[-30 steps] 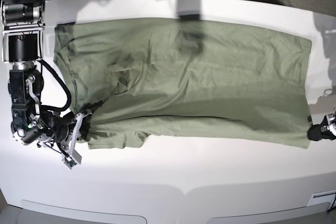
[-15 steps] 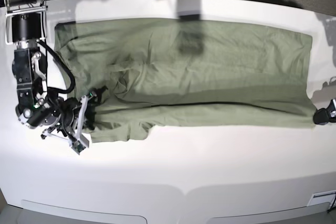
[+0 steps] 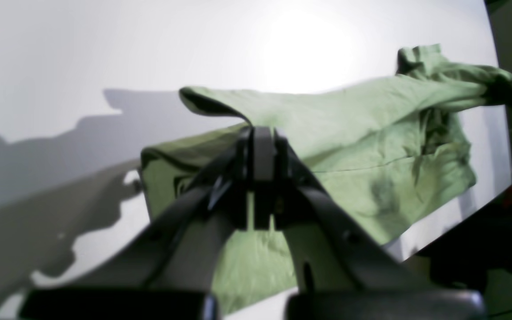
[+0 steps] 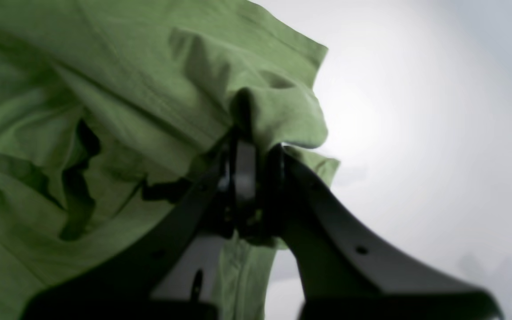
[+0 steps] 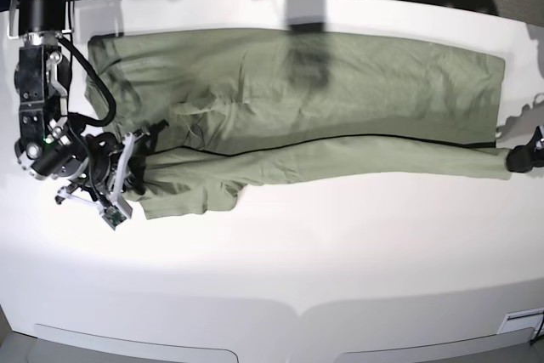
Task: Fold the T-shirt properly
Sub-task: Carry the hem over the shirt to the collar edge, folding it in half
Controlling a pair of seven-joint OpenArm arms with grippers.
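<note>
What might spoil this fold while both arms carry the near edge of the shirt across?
1. Each set of fingers pinches only a small bit of the shirt: the left at a hem corner, the right near the sleeve. A slip would probably drop that end and skew the fold.
2. The sleeve hangs bunched below the lifted edge and may get trapped in a lump.
3. The lifted strip sags between the arms, so the crease could land crooked.

Both claws have carried the T-shirt's (image 5: 323, 99) near edge farther across the cloth, narrowing it.
</note>
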